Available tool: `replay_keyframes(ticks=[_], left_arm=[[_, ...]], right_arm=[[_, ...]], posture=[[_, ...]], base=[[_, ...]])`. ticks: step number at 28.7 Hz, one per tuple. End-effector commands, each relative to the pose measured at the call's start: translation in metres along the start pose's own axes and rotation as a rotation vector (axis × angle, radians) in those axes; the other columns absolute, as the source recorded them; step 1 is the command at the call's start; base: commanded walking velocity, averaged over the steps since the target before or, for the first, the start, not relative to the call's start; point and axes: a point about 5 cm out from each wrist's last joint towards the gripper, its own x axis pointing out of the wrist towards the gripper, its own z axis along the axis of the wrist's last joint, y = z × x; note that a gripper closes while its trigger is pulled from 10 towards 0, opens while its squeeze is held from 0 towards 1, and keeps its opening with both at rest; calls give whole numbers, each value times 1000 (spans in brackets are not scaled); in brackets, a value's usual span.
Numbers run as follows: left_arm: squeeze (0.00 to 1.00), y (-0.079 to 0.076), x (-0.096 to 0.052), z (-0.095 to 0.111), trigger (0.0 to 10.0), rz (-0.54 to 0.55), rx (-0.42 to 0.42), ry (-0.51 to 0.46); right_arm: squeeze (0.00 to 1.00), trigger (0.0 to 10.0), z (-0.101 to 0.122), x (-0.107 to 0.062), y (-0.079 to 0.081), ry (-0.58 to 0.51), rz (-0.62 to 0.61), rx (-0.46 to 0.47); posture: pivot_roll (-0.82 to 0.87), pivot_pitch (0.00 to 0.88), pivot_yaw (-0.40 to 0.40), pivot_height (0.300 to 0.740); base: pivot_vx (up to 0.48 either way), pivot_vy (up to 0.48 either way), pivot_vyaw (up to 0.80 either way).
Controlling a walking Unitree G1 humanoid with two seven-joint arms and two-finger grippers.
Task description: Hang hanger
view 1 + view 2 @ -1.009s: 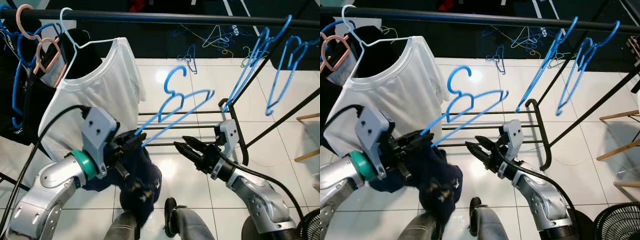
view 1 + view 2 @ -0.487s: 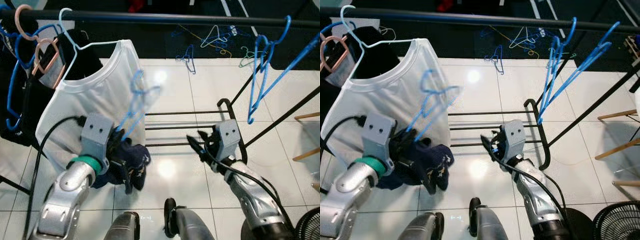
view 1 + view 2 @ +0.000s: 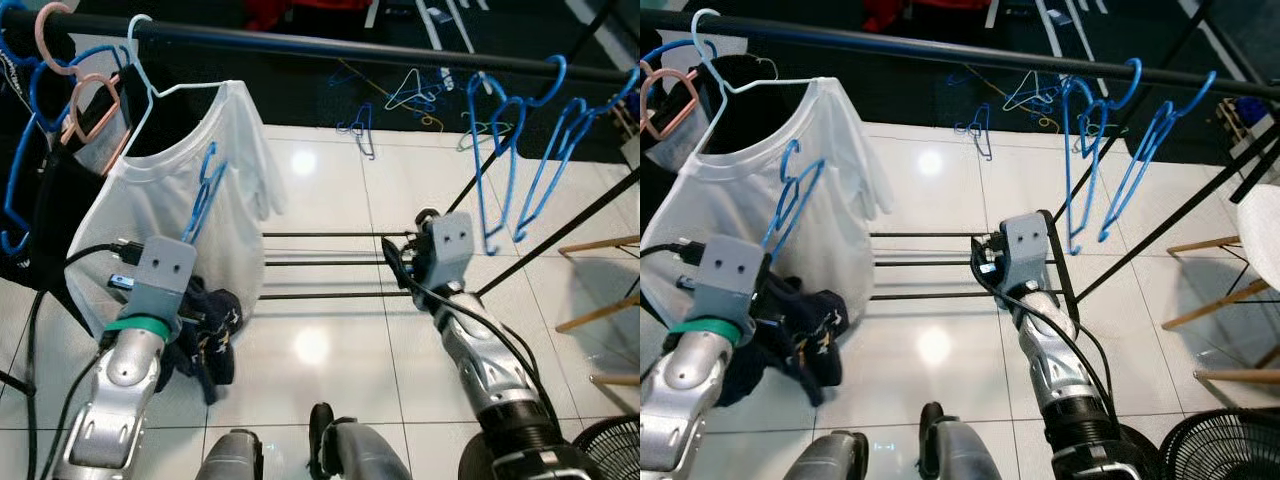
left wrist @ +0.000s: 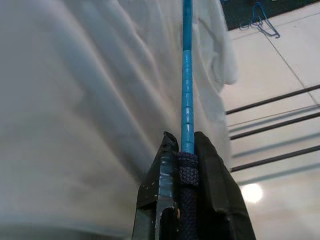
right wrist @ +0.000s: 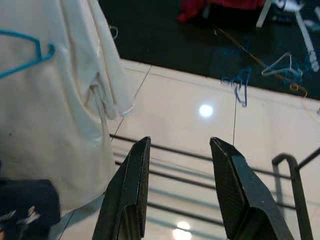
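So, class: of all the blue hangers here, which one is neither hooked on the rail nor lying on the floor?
The blue hanger clamped in the left gripper, held against the white T-shirt; the other blue hangers hang from the rail or lie on the floor.

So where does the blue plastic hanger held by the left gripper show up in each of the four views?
Left eye view: blue plastic hanger left of centre, against the white T-shirt, above the left gripper.
Right eye view: far left, same shirt behind.
Left wrist view: its bar runs up from between the fingers.
Right wrist view: hook end at the upper left edge.
Shared landmark: the white T-shirt.
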Motion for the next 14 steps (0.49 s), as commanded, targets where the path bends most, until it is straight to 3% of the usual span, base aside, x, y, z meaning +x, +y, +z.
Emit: replay_keyframes(ticks=[1,8,10,12,14], left_arm=[[0,-5,-4,0,10000,-15,-3,-35],[0,-9,-11,3,10000,-12,-7,-90],[0,-11,-12,5,10000,-3,-17,-112],[0,-11,-12,5,10000,-3,-17,-112],[0,-15,-13,16,10000,-15,-33,-165]], right_arm=[[0,10000,-11,-2,4,21,1,-6],[0,10000,-9,4,10,4,51,-6],[0,10000,-11,6,19,35,146,12],[0,10000,-11,6,19,35,146,12],[0,10000,-16,6,27,87,239,142]], posture=[[84,95,-52,740],[98,63,-74,740],[105,38,-89,740],[105,38,-89,740],[120,20,-99,740]], base=[[0,0,0],[0,0,0],[0,0,0],[0,0,0],[0,0,0]])
